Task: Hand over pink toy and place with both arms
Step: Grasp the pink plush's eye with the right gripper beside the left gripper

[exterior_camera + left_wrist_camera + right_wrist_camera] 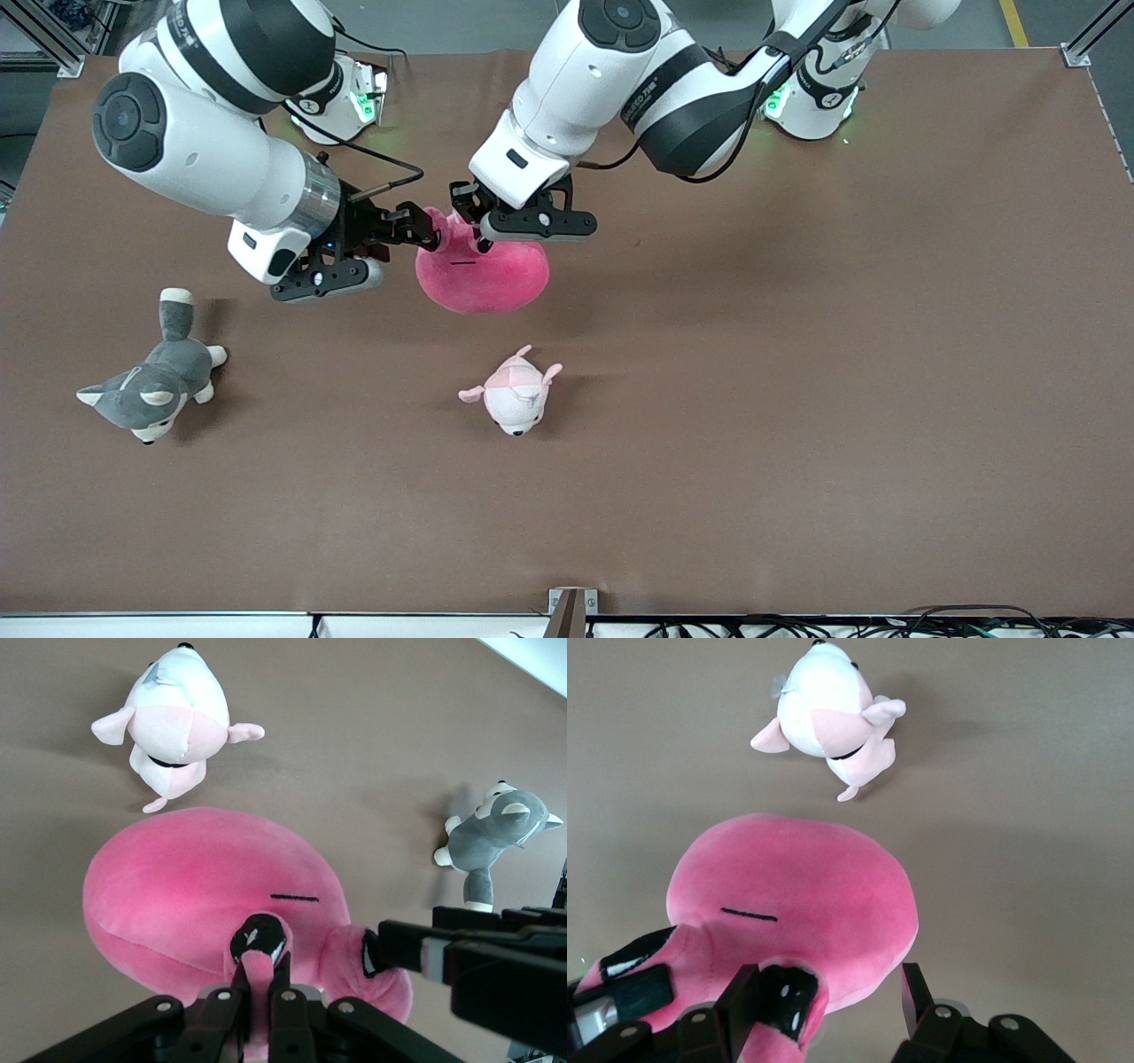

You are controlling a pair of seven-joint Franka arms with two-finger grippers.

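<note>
The pink toy (485, 275) is a big hot-pink plush with two stalks that end in black eyes. It hangs over the middle of the table. My left gripper (479, 234) is shut on one eye stalk, as the left wrist view shows (263, 974). My right gripper (425, 232) is beside it, open, with the other eye stalk between its fingers (749, 992), close to one of them. The toy's body fills part of both wrist views (195, 895) (797, 886). The right gripper also shows in the left wrist view (403, 952).
A small pale pink-and-white plush animal (516, 394) lies on the brown table, nearer to the front camera than the pink toy. A grey-and-white husky plush (152, 381) lies toward the right arm's end.
</note>
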